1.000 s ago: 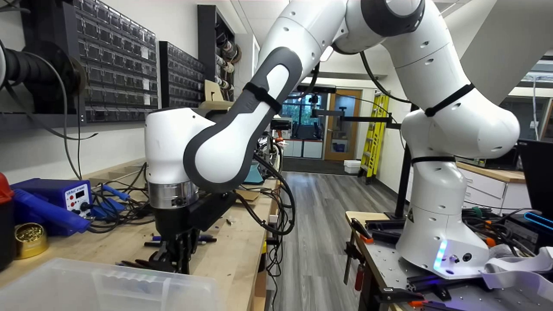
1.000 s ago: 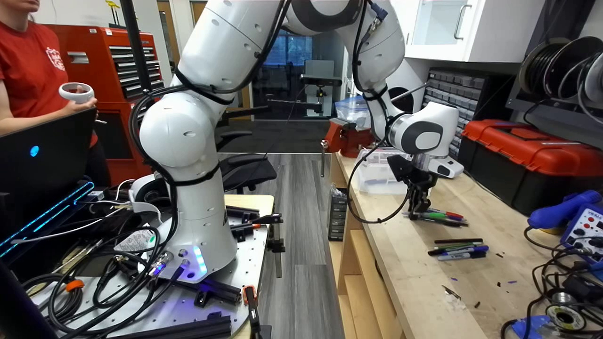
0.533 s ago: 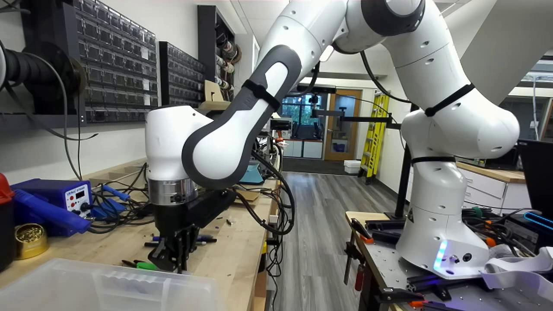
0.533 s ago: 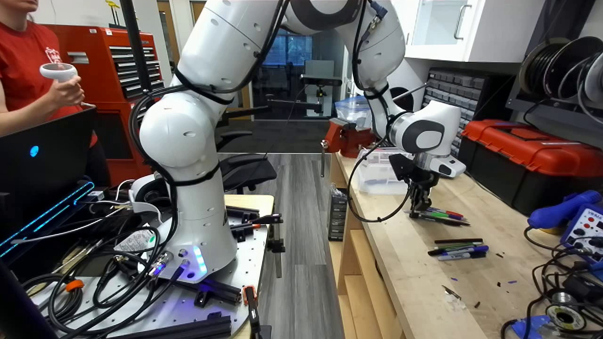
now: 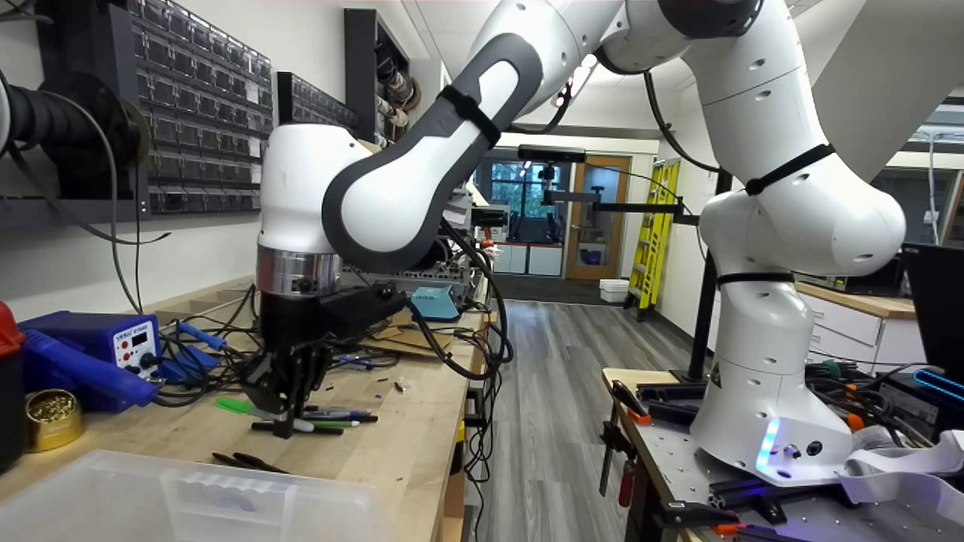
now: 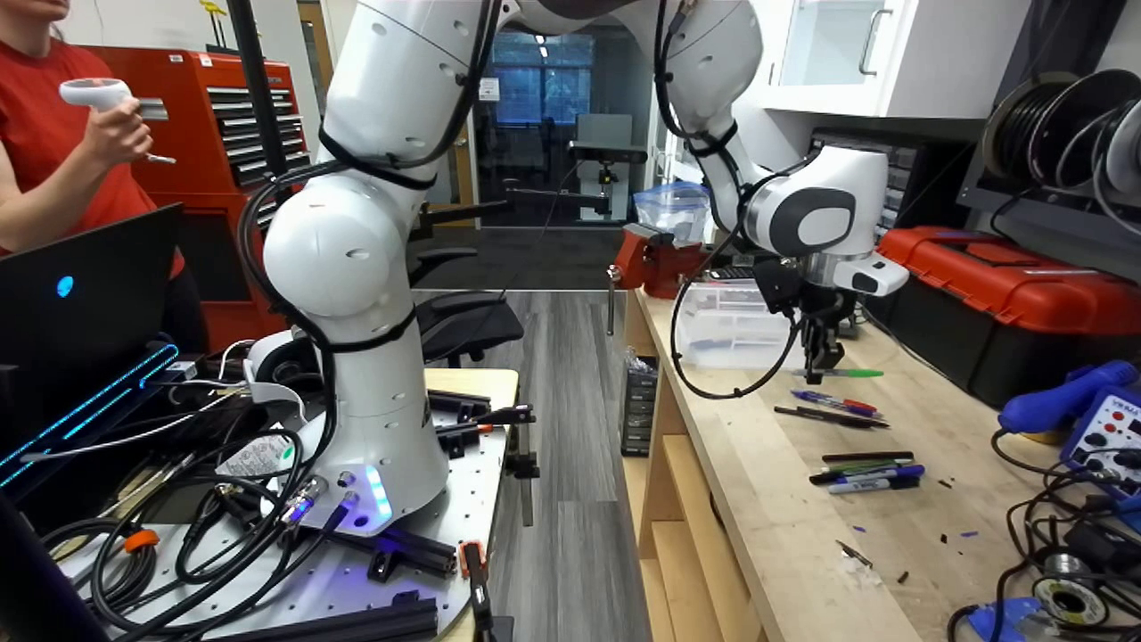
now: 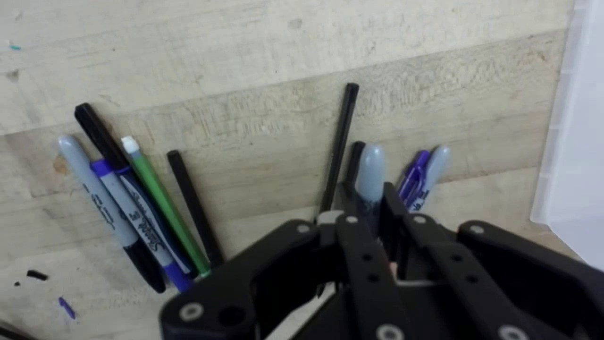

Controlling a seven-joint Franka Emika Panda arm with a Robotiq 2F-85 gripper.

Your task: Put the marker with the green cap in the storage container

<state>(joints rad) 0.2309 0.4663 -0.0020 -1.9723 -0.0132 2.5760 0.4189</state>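
Observation:
My gripper (image 5: 285,421) is shut on the marker with the green cap (image 5: 237,406) and holds it roughly level above the worktop. The green cap sticks out on one side; it also shows in an exterior view (image 6: 860,373) beside the gripper (image 6: 816,367). In the wrist view the marker's grey end (image 7: 371,172) shows between the fingertips (image 7: 370,196), and its green cap is hidden. The storage container (image 5: 226,474), translucent whitish plastic, stands near the gripper. It also shows in an exterior view (image 6: 726,334) and at the right edge of the wrist view (image 7: 547,174).
Dark pens (image 6: 831,416) and a purple and red pen pair (image 6: 838,403) lie below the gripper. Another group of pens (image 6: 869,477) lies farther along the bench. A blue soldering station (image 5: 135,342) with cables, a toolbox (image 6: 1007,312) and a red vise (image 6: 664,263) stand around.
My gripper has risen from the pen pile and lifted the green-capped marker with it. The other pens stay on the worktop.

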